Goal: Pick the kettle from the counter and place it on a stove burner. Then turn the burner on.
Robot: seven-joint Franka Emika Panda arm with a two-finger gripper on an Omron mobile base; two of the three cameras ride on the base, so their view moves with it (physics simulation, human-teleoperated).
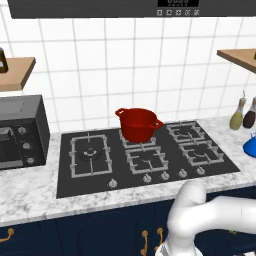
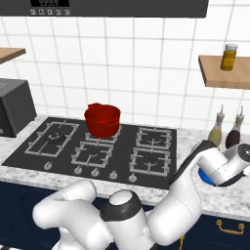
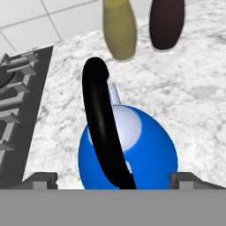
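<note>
The kettle point(image 3: 128, 150) stands on the counter point(image 3: 194, 97) at lower centre of the hand view, right of the stove point(image 3: 17, 110). The gripper point(image 3: 110, 178) straddles it with fingertips apart, aligned over the black handle point(image 3: 101, 123) for a top grasp.

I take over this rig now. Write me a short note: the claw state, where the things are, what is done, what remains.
Claw: open, a fingertip on each side of the kettle, nothing gripped.
Kettle: upright on the counter, right of the stove, in front of two bottles.
Red pot: on the rear middle burner; the other burners are free.
Done: approach only.
Left: grasp the kettle, set it on a free burner, turn that burner's knob.
</note>
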